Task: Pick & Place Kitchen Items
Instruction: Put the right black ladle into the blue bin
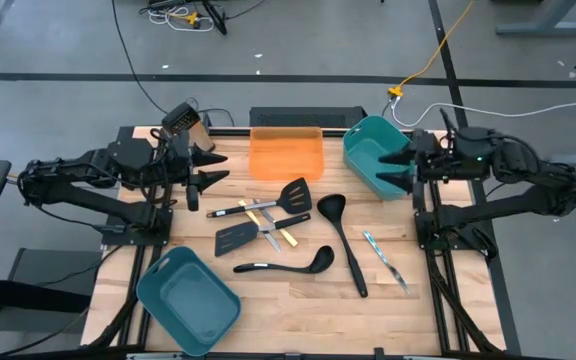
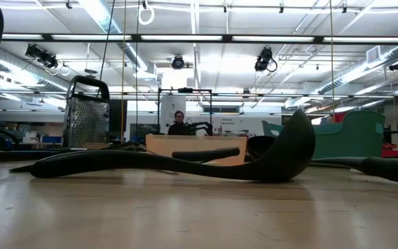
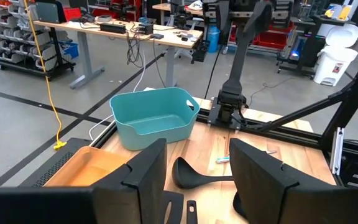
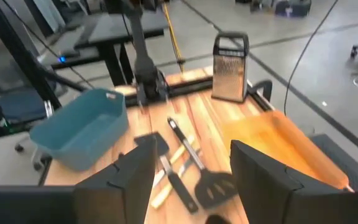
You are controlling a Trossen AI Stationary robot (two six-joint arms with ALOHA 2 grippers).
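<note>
At the near edge of the worktop (image 1: 298,320) a teal bin (image 1: 188,300) sits by the left corner. Mid-worktop lie the kitchen items: one black ladle (image 1: 283,265) crosswise, another ladle (image 1: 346,240) running near-to-far, two spatulas (image 1: 268,205) and yellow-handled pieces (image 1: 273,228), silver cutlery (image 1: 386,260) toward the right edge. Farther back, the right gripper (image 1: 396,167) hangs with its jaws apart and empty over the far teal bin (image 1: 373,150). The upright ladle's bowl lies nearest it, so that arm looks better placed. The left gripper (image 1: 211,168), jaws apart and empty, waits at the far left.
</note>
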